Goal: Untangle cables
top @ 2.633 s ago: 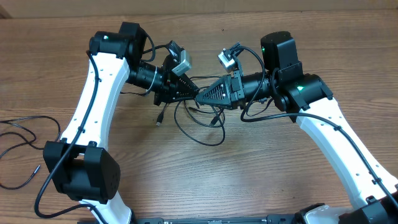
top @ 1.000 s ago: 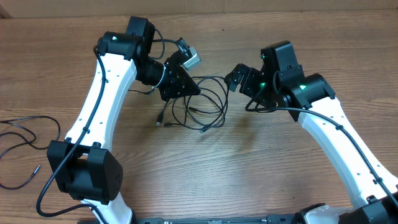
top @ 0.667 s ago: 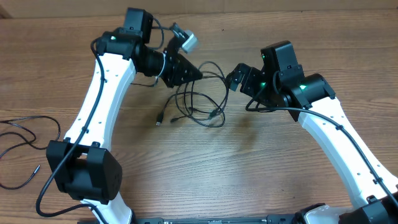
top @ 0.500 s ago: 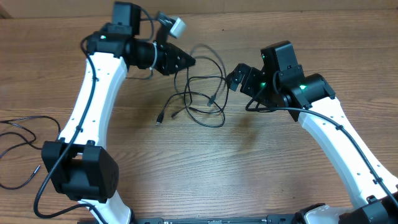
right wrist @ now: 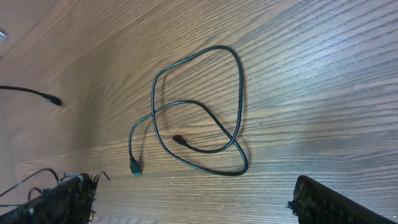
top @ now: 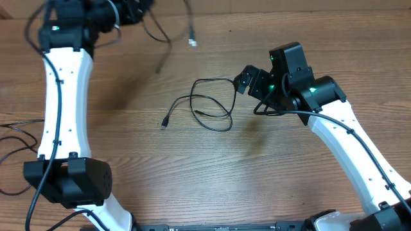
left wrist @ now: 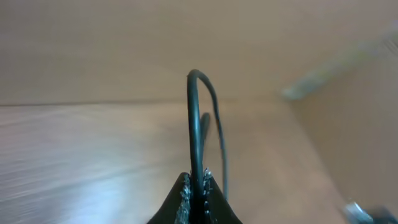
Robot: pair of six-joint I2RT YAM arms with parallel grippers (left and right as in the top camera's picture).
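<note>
Directions take the far edge of the table as 12 o'clock and the robot's side as 6.

Left gripper: raised at about 11 o'clock, at the very top of the overhead view. Its wrist view is blurred, but the fingers are pressed together and pinch a thin black cable. That cord rises straight out from between the tips, bends over and drops back down beside itself. From overhead, the held cord hangs clear of the wood, and its pale plug dangles toward 6 o'clock.

Right gripper: at about 2 o'clock, jaws spread wide with nothing between them.

A second cable lies flat on the table near the centre, in a loose loop that crosses over itself. In the right wrist view the loop sits ahead of the spread fingers, apart from both and touching neither. Its small plug lies nearer the finger on the left of that view. In the overhead view this plug points toward 8 o'clock, and the loop's near side lies just beside the right gripper.

A third cable lies at the 9 o'clock edge, partly hidden behind the left arm and well apart from both grippers.
</note>
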